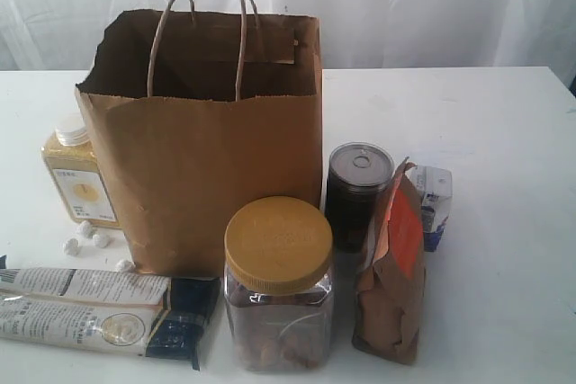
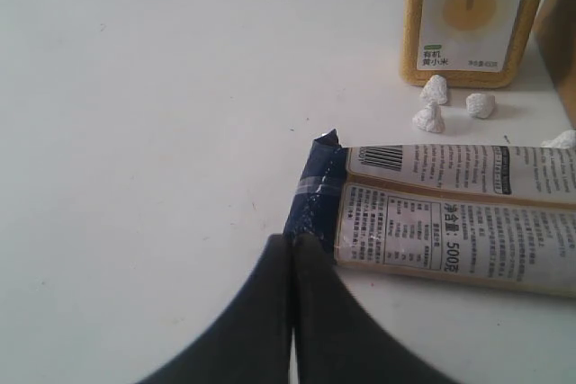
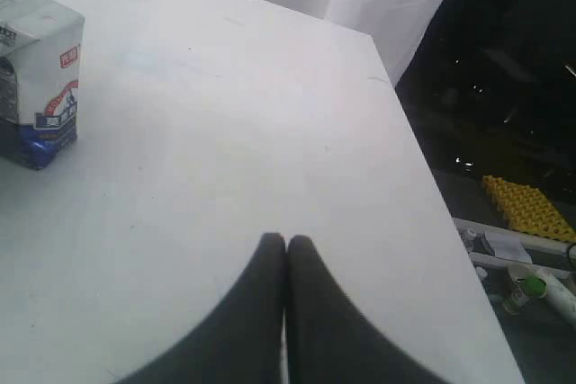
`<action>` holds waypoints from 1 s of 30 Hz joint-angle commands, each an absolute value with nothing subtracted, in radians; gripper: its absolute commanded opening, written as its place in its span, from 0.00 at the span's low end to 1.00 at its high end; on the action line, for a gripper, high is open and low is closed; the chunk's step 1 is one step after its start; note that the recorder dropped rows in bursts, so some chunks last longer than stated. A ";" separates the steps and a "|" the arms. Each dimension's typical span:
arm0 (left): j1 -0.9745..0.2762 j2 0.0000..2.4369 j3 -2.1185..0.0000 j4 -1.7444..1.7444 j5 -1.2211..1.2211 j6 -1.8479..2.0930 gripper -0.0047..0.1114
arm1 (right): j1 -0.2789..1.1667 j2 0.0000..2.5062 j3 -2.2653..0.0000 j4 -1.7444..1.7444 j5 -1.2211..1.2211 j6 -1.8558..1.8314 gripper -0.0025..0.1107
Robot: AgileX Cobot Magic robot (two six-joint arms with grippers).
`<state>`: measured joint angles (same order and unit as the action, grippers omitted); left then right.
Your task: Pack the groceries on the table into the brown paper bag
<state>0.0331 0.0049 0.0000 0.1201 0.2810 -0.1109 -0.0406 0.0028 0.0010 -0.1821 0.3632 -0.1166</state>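
One tall kraft-brown paper bag [image 1: 216,177], six packaged groceries [image 1: 279,249] and four small white lumps [image 1: 85,228] sit on the white tabletop [image 1: 504,132]. The left gripper [image 2: 292,245] and right gripper [image 3: 286,242] are pressed closed, holding nothing.

Brown paper bag [image 1: 207,159] upright, mouth open, centre, on white table [image 1: 504,132]. Yellow white-capped bottle [image 1: 76,177] at its left; twin packet [image 1: 99,308] flat, lower left. Yellow-lidded clear jar [image 1: 277,285] in front; dark can [image 1: 358,191], brown-orange pouch [image 1: 391,285], white-blue carton [image 1: 434,204] upright at right.
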 commanded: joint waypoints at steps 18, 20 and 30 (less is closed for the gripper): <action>0.035 0.000 0.000 0.113 0.280 -0.109 0.04 | -0.049 0.000 0.000 -0.182 0.358 -0.114 0.02; 0.035 0.000 0.000 0.113 0.280 -0.109 0.04 | -0.049 0.000 0.000 -0.182 0.358 -0.119 0.02; 0.035 0.000 0.000 0.113 0.280 -0.109 0.04 | -0.049 0.000 0.000 0.053 0.150 -0.049 0.02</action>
